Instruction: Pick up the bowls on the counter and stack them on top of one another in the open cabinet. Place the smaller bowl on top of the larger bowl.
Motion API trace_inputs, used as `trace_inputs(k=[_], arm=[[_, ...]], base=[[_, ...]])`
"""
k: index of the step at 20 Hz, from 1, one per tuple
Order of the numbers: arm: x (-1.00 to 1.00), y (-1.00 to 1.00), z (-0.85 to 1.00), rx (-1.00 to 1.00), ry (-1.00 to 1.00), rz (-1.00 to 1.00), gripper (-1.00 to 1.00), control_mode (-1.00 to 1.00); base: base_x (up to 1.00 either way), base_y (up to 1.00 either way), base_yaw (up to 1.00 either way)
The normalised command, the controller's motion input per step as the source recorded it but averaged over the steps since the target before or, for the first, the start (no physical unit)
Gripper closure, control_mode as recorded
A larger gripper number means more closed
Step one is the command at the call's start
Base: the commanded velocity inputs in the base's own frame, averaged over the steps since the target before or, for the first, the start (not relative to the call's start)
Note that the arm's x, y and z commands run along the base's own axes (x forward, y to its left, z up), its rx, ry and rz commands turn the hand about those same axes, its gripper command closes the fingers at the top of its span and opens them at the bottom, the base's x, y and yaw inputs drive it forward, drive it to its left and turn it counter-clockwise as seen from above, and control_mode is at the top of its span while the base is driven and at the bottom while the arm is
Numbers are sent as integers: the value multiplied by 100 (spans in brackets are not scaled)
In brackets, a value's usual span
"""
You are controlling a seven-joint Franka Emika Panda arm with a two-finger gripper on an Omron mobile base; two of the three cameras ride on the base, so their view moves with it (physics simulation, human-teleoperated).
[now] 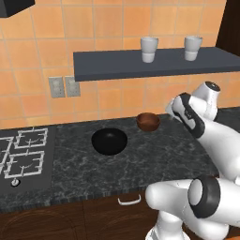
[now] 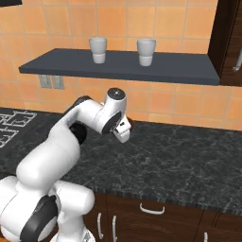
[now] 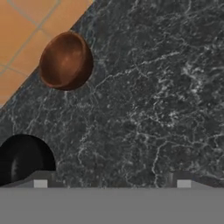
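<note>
The tool (image 3: 112,183) hangs over bare counter (image 1: 159,154), its tips spread wide and empty. The glossy black larger bowl (image 1: 109,141) sits mid-counter; beyond it, by the wall, the wood-like reddish-brown smaller bowl (image 1: 148,121).

White arm folded forward, wrist bent downward, end effector (image 3: 112,181) fingertips spread wide apart, holding nothing
</note>
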Motion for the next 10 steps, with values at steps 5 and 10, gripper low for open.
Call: trace_inputs(k=[5,10], arm=[[48,0,-22,14,-1,0,-100,-100],[36,0,-31,21,0,0,-100,-100]], base=[[0,0,0],[0,0,0]])
